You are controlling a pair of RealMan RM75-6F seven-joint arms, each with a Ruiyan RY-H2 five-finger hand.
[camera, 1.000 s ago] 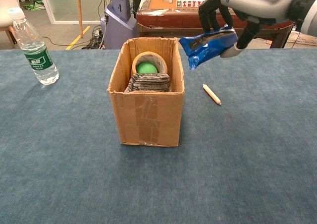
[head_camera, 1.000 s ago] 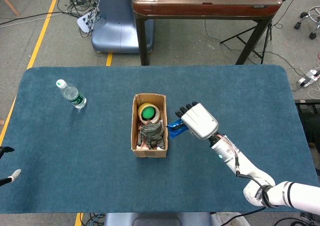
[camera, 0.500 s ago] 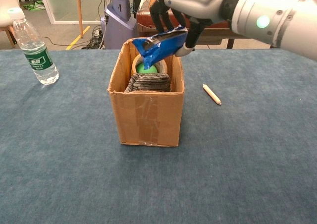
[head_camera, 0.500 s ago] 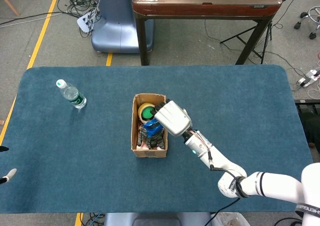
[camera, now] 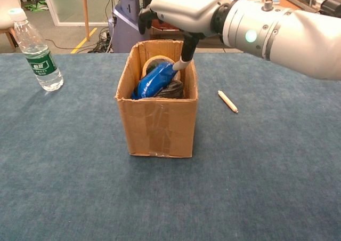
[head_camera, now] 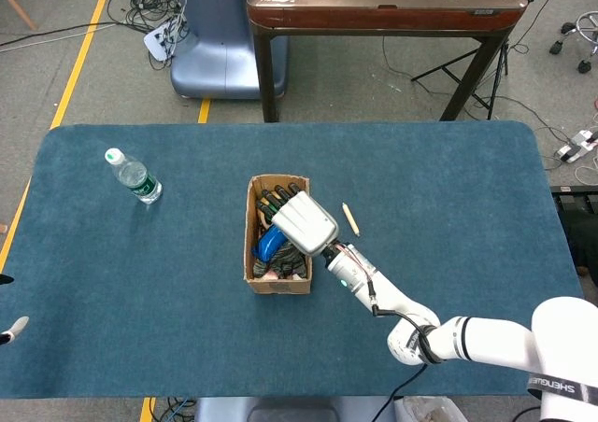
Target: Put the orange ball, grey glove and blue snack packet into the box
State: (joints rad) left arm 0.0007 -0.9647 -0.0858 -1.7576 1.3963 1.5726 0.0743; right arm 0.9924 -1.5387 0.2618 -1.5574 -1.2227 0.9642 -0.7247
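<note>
Right now your right hand hangs directly over the open cardboard box, palm down, with the white forearm running back toward the lower right of the table. From the chest camera the same hand sits just above the box's back rim, and one dark finger points straight down, its pale tip at the upper end of the blue snack packet. Whether that tip touches the packet or has let it go, you cannot tell from either view. The other fingers reach forward over the far end of the box, spread a little.

The packet lies tilted inside the box, its upper end toward the back and its lower end toward the left wall. Beneath and beside it you can see the dark grey glove, and behind it the curved edge of a tape roll. The green ball is partly visible inside the roll in the chest view.

On the blue cloth table, a small wooden stick lies just right of the box, apart from it. A plastic water bottle lies well to the left. Your left hand barely shows at the left edge of the head view; its state cannot be read.
</note>
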